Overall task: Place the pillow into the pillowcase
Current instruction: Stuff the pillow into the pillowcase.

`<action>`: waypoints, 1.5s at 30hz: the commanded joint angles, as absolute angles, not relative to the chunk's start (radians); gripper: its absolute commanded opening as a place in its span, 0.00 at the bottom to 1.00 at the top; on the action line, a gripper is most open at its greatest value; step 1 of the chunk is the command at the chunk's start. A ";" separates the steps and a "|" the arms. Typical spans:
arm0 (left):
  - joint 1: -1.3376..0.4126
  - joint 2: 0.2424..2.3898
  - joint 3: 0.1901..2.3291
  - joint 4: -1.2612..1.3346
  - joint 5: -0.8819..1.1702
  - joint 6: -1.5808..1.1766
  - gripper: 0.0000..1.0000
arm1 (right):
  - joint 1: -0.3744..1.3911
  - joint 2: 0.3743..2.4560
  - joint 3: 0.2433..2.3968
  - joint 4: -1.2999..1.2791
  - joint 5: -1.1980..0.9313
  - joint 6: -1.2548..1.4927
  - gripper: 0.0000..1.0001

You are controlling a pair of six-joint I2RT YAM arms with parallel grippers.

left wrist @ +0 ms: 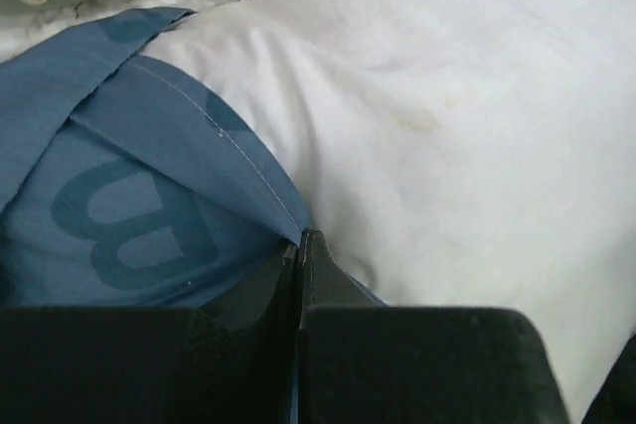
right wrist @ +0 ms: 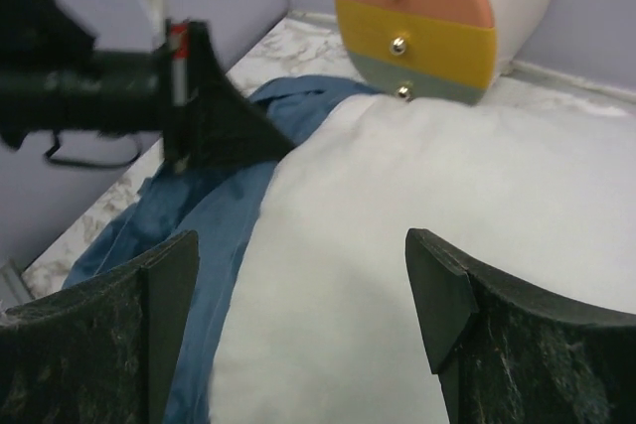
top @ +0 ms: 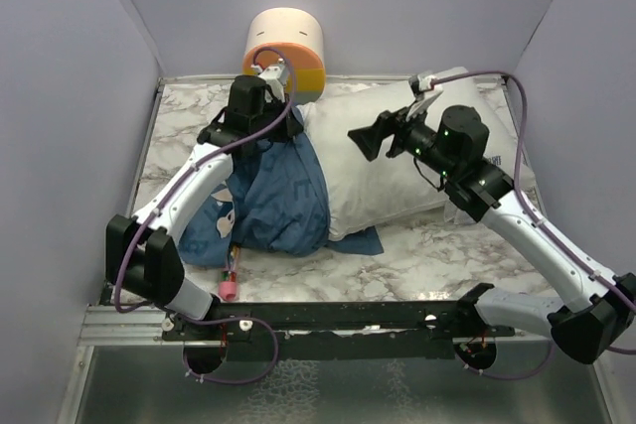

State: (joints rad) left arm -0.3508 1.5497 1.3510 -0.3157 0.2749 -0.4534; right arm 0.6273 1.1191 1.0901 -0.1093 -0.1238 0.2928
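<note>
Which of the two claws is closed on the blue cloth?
The left claw, pinched shut on the hem of the pillowcase beside the pillow. The right claw stands wide open over the pillow, gripping nothing.

The left arm (top: 189, 186) and right arm (top: 542, 235) had white links, black joints and purple cables (top: 516, 126). The fingers (right wrist: 447, 295) were black wedges. Green lights (top: 447, 136) dotted the right wrist.

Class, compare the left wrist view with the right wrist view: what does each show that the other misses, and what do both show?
Left wrist only: a printed letter B on the pillowcase, and its hem clamped between the shut left fingers. Right wrist only: the cylinder's orange and yellow stripes and the open right fingers above the pillow. Both: white pillow, blue pillowcase, marble table, left fingers.
</note>
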 commanded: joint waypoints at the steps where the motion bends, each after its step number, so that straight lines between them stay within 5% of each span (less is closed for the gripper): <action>1: -0.481 1.363 1.281 -0.119 0.222 -0.166 0.00 | 0.507 1.189 1.217 -0.122 -0.182 0.276 0.87; 15: -0.591 1.174 1.121 0.146 0.272 0.123 0.00 | 0.356 1.607 1.761 -0.538 -0.523 0.152 0.95; 25: -0.602 1.201 1.076 0.192 0.305 0.096 0.00 | 0.364 1.835 1.865 -0.802 -0.368 0.013 0.95; 29: -0.603 1.214 1.048 0.221 0.308 0.071 0.00 | 0.369 1.848 1.776 -0.813 -0.315 0.001 0.73; 33: -0.603 1.246 1.057 0.233 0.286 0.027 0.00 | 0.370 1.798 1.700 -0.758 -0.381 0.032 0.21; 35: -0.603 1.267 1.084 0.233 0.265 0.001 0.00 | 0.369 1.752 1.666 -0.704 -0.415 0.060 0.04; 45: -0.603 1.377 1.371 0.235 0.216 -0.051 0.00 | 0.370 1.475 1.605 -0.236 -0.513 0.264 0.01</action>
State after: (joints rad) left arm -0.6029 1.3678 1.2217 0.0807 0.2455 -0.0284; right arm 0.3546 1.6318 1.6222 -0.5415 -0.3981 0.1333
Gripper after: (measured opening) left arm 0.011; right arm 0.027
